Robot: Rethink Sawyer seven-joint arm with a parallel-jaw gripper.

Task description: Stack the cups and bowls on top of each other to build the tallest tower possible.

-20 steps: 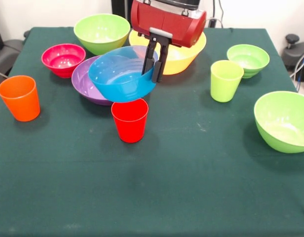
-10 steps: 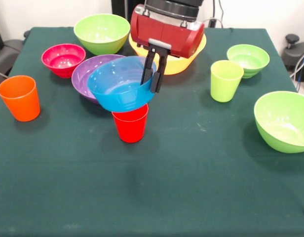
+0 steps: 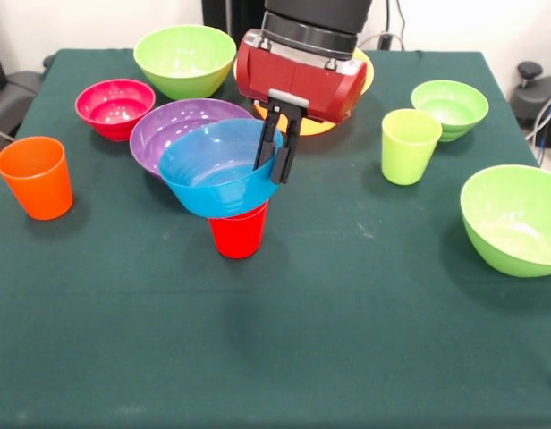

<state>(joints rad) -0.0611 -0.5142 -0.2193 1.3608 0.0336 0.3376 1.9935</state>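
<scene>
Blue glossy plastic bowl (image 3: 217, 170) pinched at rim by end effector (image 3: 277, 157), sitting on red plastic cup (image 3: 239, 229), possibly not fully seated. Level bowl, centre, then release.

A dark green cloth (image 3: 347, 340) covers the whole table, smooth apart from a few pale specks near its middle. Beyond the far edge, black cables (image 3: 396, 22) hang against a pale wall. Off the right side stands some grey equipment with a black knob (image 3: 529, 70), and a dark shape (image 3: 12, 94) sits past the left corner.
</scene>
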